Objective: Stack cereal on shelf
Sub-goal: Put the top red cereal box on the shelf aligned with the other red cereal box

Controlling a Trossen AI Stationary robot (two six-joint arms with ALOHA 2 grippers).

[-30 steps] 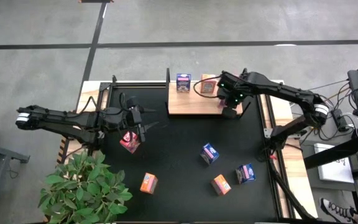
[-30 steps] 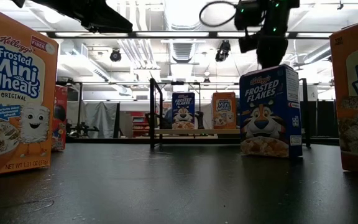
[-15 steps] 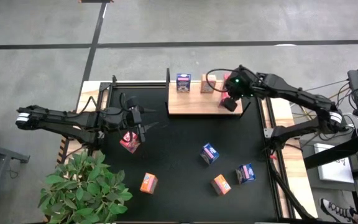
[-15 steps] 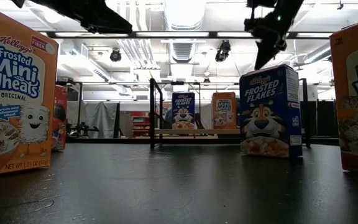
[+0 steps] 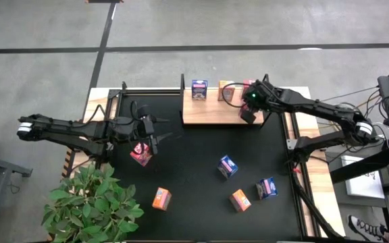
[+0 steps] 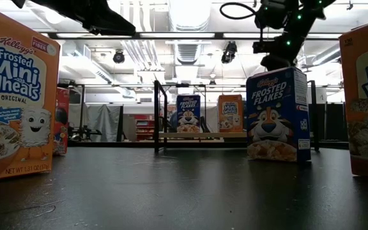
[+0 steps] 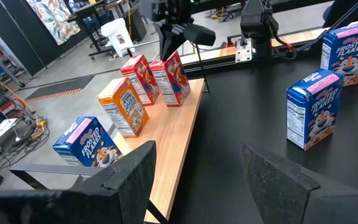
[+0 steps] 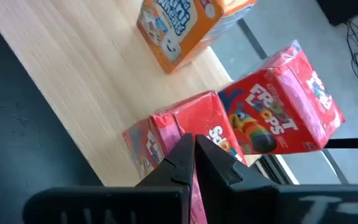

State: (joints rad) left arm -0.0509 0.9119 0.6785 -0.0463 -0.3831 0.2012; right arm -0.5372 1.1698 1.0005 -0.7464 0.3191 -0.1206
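At shelf [image 8: 73, 81], end by the right arm: right gripper [image 8: 193, 144], fingers pressed together, holding nothing, tips just above one of two red boxes [image 8: 166, 134].
Left arm: waits over the mat [image 5: 194, 169]; left gripper [image 7: 197, 152] wide open and empty, close beside the loose red box [image 5: 140, 154].
Step in hand (judged): right gripper is clearing or squaring the red pair on the shelf.
Method: move the closed fingers straight up and away. Do not sweep sideways, as the two red boxes stand touching and close to the shelf's end. Open the fingers only once clear. Then approach the next loose box from above, across its narrow faces.
Risk: a light box tips or slides off the shelf's end if brushed.
Count, shelf: four boxes, namely one blue box [image 7: 86, 140], one orange box [image 7: 124, 106] and two red.
Count, mat: five boxes, namely one red, two blue [image 5: 227, 166] and two orange [image 5: 161, 198].
Count, total: nine; three red, three orange, three blue.
Progress (judged): under half stacked.
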